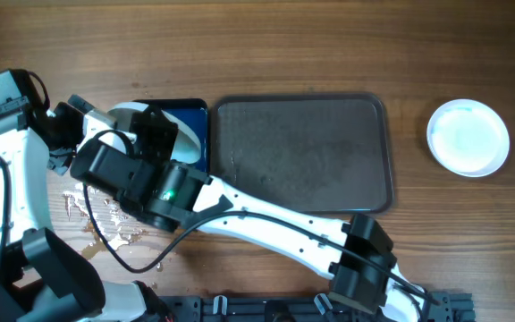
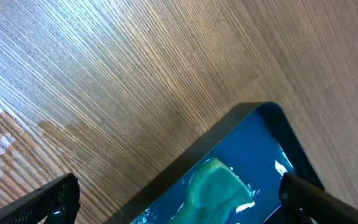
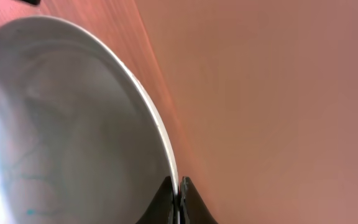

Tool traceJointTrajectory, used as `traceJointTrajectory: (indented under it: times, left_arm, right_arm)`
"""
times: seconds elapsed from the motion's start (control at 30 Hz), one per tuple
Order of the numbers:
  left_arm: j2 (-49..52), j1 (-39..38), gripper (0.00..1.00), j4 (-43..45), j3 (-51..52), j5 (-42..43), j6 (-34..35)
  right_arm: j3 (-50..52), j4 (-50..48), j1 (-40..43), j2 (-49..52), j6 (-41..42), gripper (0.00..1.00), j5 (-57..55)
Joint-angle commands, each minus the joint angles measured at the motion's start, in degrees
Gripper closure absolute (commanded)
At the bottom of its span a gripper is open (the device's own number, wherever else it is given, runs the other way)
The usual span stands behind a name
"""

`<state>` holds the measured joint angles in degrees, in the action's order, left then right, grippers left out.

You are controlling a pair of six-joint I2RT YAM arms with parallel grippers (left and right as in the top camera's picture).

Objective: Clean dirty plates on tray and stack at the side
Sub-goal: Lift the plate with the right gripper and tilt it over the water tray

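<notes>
The right pincer (image 3: 179, 196) is clamped on the thin rim of a round white plate (image 3: 73, 124). The plate is smooth and glossy with faint bluish streaks on its face, and it is held over the small deep-blue tray (image 1: 193, 114) at the left of the wood-grain table (image 1: 284, 45). The large grey-brown tray (image 1: 302, 152), matte with rounded corners and a raised rim, lies mid-table, and a second plate (image 1: 468, 137) with a pale bluish wash sits on the table well to its right. The left pincer (image 2: 179, 190) stands wide apart and holds nothing, above the blue tray's corner where a wet green sponge (image 2: 219, 186) lies.
</notes>
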<state>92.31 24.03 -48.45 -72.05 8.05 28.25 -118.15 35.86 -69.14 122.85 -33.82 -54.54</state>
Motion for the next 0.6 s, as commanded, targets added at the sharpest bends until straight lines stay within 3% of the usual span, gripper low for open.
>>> traceJointTrajectory:
  times: [0.0, 0.57]
  left_arm:
    - [0.57, 0.52, 0.0, 0.02, 0.15, 1.99, 0.74]
    - [0.57, 1.03, 0.0, -0.22, 0.15, 1.99, 0.72]
  right_arm:
    - [-1.18, -1.75, -0.28, 2.32, -8.02, 0.96, -3.85]
    - [-1.18, -3.82, -0.48, 2.32, -11.17, 0.95, -6.29]
